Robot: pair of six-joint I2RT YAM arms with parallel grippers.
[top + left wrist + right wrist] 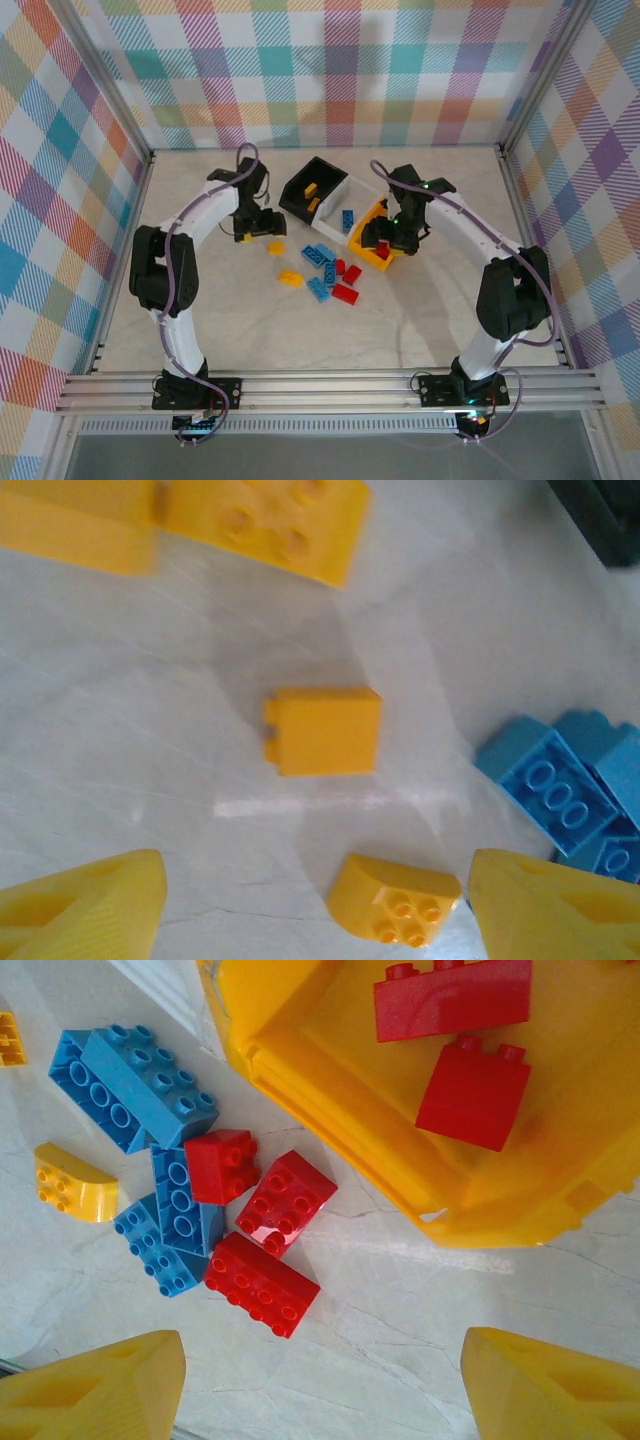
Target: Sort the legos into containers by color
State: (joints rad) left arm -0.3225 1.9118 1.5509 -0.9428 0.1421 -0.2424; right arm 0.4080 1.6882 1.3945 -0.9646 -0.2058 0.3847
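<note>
**Left end effector (258, 226) and right end effector (386, 238) hang with jaws spread wide**

In the left wrist view the left end effector's yellow fingers (90, 905) stand far apart at the lower corners. Below them on the desk (420, 320) a yellow-orange brick (322, 730) lies on its side. It looks nearly square, and its studs point left in that view. A rounded yellow-orange brick (395, 900) lies near it toward the lower edge. Two more yellow-orange pieces (265, 520) sit blurred at the top edge. Light blue bricks (550, 790) crowd the right side, apart from the centre brick.

The right end effector's fingers (100, 1390) are equally wide, above bare desk just beside the yellow-orange bin (330, 1110). That bin holds at least three bricks. A long red brick (452, 998) has its long axis roughly across the view, and a short red brick (472, 1090) sits just below it.

Three loose red bricks (285, 1200) lie close outside the bin's corner. The longest of them runs from upper left to lower right, and the smallest rests against the blue heap. The blue ones overlap, so I count at least three and cannot be exact.

From above, the three bins run in a diagonal row from upper left to lower right. The black bin (292, 200) holds two yellow-orange bricks. The white bin (355, 195) holds one light blue brick (347, 220).
</note>
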